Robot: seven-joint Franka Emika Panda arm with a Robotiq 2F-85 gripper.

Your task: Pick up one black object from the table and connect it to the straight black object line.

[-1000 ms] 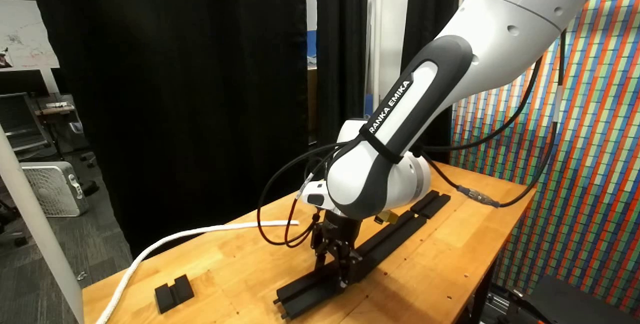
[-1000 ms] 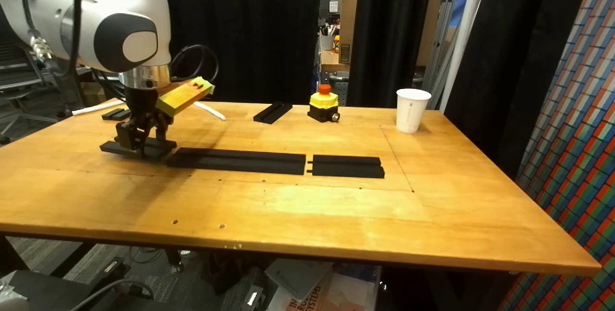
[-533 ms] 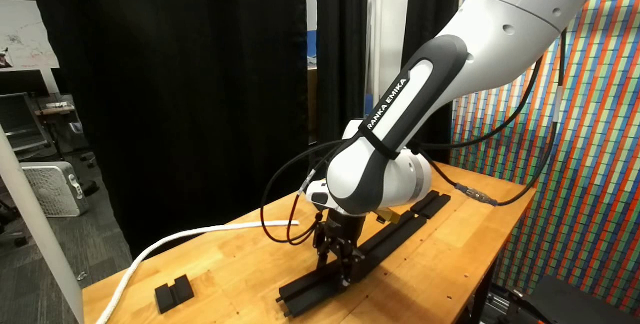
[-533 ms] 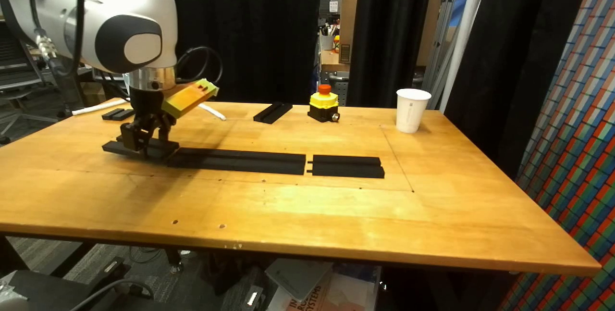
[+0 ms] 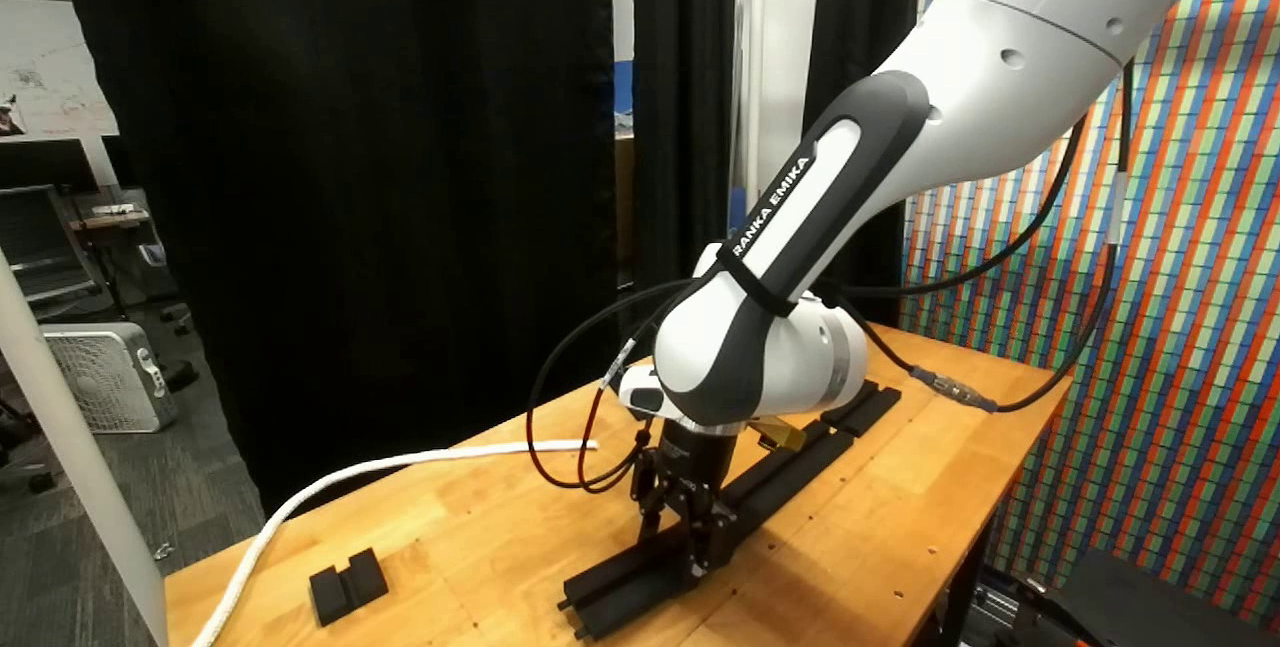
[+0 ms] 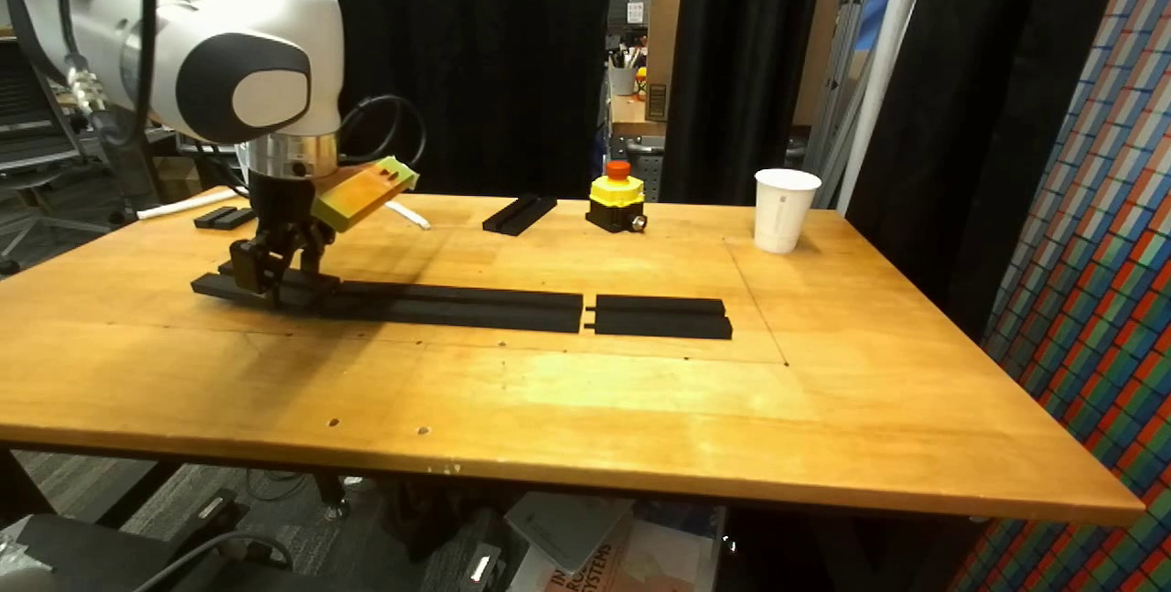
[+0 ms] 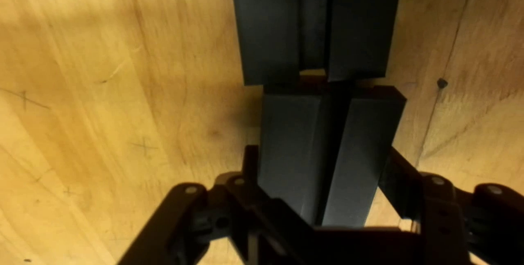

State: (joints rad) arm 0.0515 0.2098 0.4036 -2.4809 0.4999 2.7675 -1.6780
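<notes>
Black bar (image 7: pixel 301 146) in end effector (image 7: pixel 321 168)

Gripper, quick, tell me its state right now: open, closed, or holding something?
Gripper: closed, holding a black bar by its two long sides.
</notes>
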